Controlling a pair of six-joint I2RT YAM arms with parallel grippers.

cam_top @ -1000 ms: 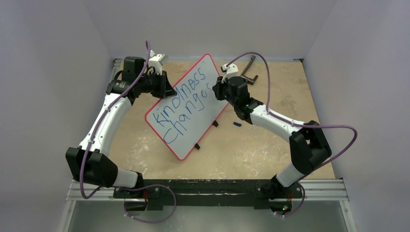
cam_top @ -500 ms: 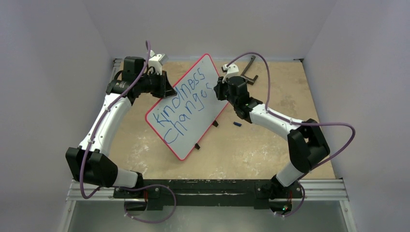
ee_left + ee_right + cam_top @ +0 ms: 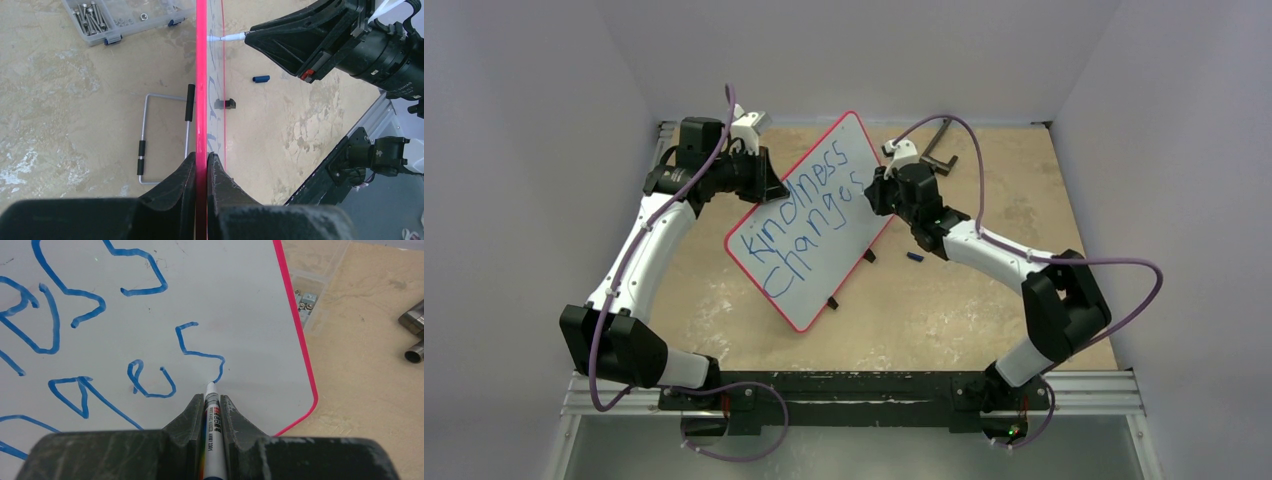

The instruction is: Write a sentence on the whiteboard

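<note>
Whiteboard (image 3: 824, 240) propped mid-worktop (image 3: 944, 300), left fingers (image 3: 177, 187) pinching its rim at ten o'clock; right fingers (image 3: 186, 417) pinch the marker (image 3: 210, 402), finishing "changes". Next, likely: lift, start a third word toward five o'clock.

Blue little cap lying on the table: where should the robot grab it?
Probably pinch the small blue cylindrical cap across its round sides, at the middle, coming straight down from above: it lies flat on the tan table with bare space around it.
</note>
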